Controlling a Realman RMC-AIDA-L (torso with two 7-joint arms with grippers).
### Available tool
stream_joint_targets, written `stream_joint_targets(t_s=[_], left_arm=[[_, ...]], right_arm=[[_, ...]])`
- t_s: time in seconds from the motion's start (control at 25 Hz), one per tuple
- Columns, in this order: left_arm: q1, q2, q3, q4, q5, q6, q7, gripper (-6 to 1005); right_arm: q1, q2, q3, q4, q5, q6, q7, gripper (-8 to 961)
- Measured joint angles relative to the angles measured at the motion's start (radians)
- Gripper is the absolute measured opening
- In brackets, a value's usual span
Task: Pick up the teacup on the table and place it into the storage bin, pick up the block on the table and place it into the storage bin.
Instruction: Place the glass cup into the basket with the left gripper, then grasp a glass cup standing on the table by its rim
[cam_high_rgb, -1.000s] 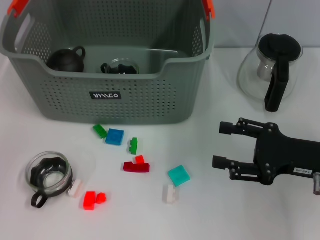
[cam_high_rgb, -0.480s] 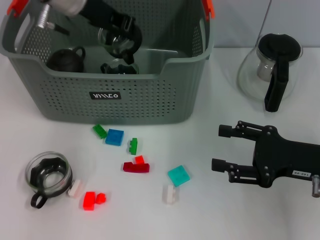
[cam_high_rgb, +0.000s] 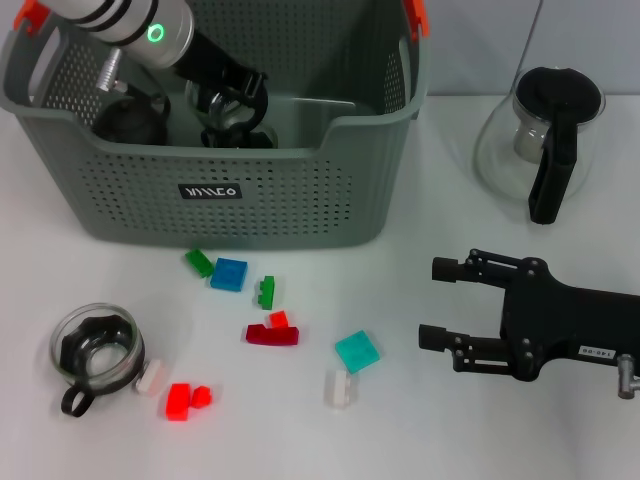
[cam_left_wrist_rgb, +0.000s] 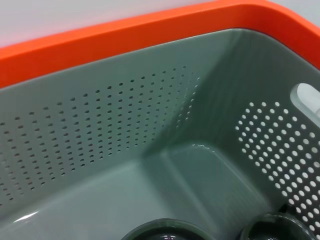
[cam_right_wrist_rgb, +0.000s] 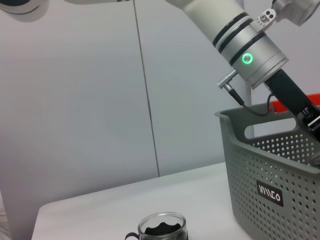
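Two arms are seen over a white table (cam_high_rgb: 420, 180) backed by a pale grey wall. At the left edge of the table a glass teacup (cam_high_rgb: 95, 352) with a dark insert is stood upright, well apart from the storage bin (cam_high_rgb: 230, 190) behind it. Small blocks are scattered between them: a red block (cam_high_rgb: 186, 398), a blue block (cam_high_rgb: 229, 273), a teal block (cam_high_rgb: 357, 351). The left gripper (cam_high_rgb: 232, 100) is lowered inside the bin, clenched on a glass cup (cam_high_rgb: 222, 105) just above the dark teapot (cam_high_rgb: 128, 120) and another cup on the bin floor. At the right a glass kettle (cam_high_rgb: 545, 140) is stood near the wall, and the right gripper (cam_high_rgb: 438, 303) is held low over bare table, its fingers spread and holding nothing.
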Motion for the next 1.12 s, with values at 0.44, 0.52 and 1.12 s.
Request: stream_joint_targets(t_s=[0.44, 0.52, 1.12], left_arm=[[0.024, -0.009, -0.032, 0.065, -0.019, 0.026, -0.012, 222], [0.075, -0.020, -0.084, 0.168, -0.093, 0.084, 0.026, 228], [0.510, -0.034, -0.530, 0.313, -0.893, 0.878, 0.712, 568]], right_arm=[[-0.003, -0.003, 0.000, 0.000, 0.000, 0.000, 0.000, 821], [-0.004, -0.004, 0.000, 0.000, 0.001, 0.000, 0.000, 821], [-0.013, -0.002, 0.000, 0.001, 0.001, -0.005, 0.000, 821]])
